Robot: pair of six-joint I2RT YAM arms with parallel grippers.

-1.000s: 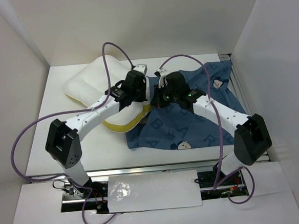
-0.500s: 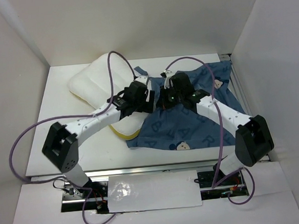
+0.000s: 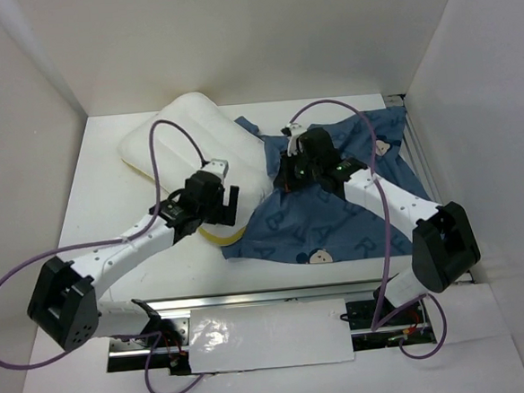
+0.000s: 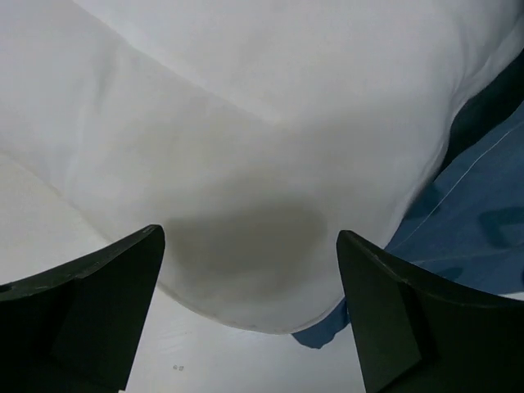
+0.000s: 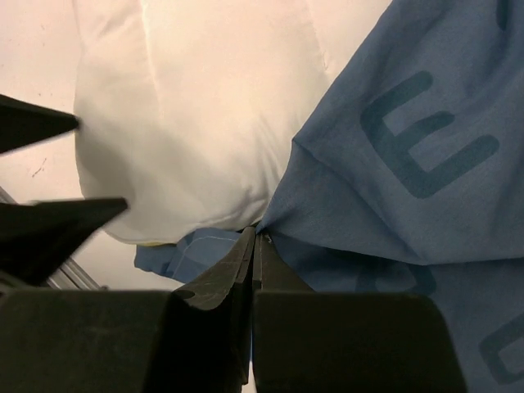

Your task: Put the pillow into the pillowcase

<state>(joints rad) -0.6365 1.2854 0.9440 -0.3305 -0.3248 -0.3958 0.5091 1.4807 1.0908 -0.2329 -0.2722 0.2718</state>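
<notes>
From above, the puffy white pillow [image 3: 195,134] lies upper left of centre, its long axis slanting down-right to meet the blue lettered pillowcase [image 3: 335,218]; the left wrist view shows the left gripper [image 4: 250,237] spread wide and empty over it; the right wrist view shows the right gripper [image 5: 254,237] pinched on a pillowcase fold.

White table [image 3: 109,189], puffy white pillow [image 3: 194,129] far left, blue printed pillowcase [image 3: 291,221] spread touching its right side
</notes>
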